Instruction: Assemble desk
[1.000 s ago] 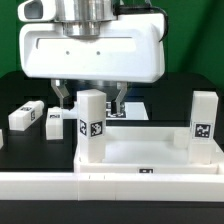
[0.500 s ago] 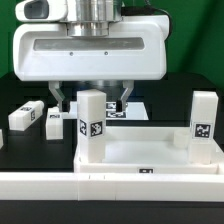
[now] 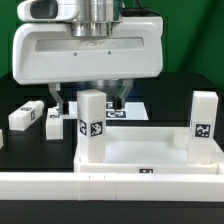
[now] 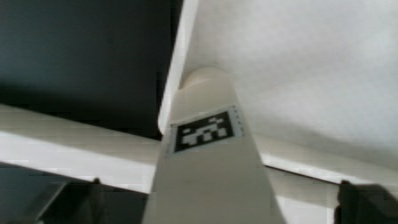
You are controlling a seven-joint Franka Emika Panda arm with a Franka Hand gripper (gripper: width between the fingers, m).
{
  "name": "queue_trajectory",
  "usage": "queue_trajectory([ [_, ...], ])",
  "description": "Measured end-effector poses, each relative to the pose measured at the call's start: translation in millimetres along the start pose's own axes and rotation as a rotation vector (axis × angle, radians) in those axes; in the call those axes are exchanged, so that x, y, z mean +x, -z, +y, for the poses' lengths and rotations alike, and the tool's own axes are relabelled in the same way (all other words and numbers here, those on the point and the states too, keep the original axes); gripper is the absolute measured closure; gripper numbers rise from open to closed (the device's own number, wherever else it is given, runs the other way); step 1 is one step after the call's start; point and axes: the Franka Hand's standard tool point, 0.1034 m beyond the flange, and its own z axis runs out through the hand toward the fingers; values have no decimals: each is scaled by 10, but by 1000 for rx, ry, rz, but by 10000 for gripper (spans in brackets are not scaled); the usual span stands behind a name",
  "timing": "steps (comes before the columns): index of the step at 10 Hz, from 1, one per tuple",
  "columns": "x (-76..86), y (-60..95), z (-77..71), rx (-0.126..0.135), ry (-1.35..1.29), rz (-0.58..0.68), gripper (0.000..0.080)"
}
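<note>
Desk slab (image 3: 130,152) lies rim-up at the front; gripper (image 3: 90,101) hangs wide open, empty, astride an upright leg (image 3: 91,125) planted on the slab, probably lined up to twist it tight.

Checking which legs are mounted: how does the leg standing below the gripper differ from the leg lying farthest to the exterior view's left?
The standing leg is upright on the desk slab; the lying leg rests on its side on the black table. The standing leg sits beneath the gripper; the lying leg is clear of it. Both are white blocks with black-and-white tags.
</note>
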Motion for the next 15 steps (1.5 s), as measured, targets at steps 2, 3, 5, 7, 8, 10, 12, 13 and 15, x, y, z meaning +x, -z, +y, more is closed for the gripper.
queue_trajectory([
  [2,-7,0,14,-7,106,-5,150],
  [3,-5,0,10,-7,91,-5,283],
  [5,-6,0,12,-7,91,-5,422],
  [7,-7,0,12,-7,74,-5,511],
  [8,-7,0,12,-7,73,-5,511],
  [10,-6,-2,5,-5,-103,-3,511],
  [12,-8,-4,3,-4,-278,-2,511],
  [13,-3,-5,-15,-5,-397,0,511],
  [15,-12,-5,7,-8,-518,3,509],
])
